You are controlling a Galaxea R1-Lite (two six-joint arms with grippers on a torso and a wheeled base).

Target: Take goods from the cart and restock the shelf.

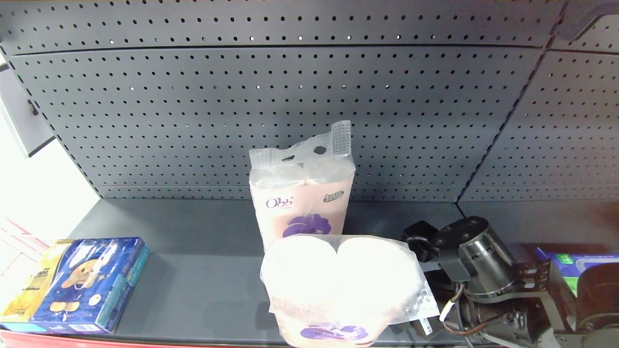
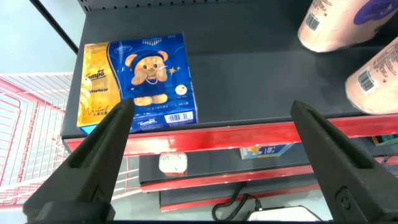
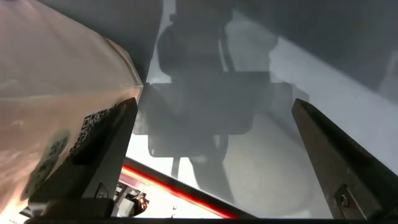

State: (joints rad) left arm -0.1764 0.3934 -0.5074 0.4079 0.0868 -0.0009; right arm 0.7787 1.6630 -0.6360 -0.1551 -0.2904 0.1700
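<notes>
The left gripper [image 2: 212, 106] hangs open before the shelf [image 1: 203, 270]. At its front lip sits a toilet-roll pack [image 1: 338, 285], with the right gripper [image 3: 214, 106] spread open just beside it and loose wrap near one finger. A snag there could drag that pack off, and a shove inward could topple the upright pack [image 1: 302, 193] behind.

1. The head view is brightly lit, and the near toilet paper pack [image 1: 338, 285] is washed out almost to white.
2. The left edge of that frame is burnt out to white, and the pegboard panel [image 1: 290, 106] lines bend toward the corners.
3. The right wrist view is dim, with a dark shadow lying across the grey shelf [image 3: 267, 162].
</notes>
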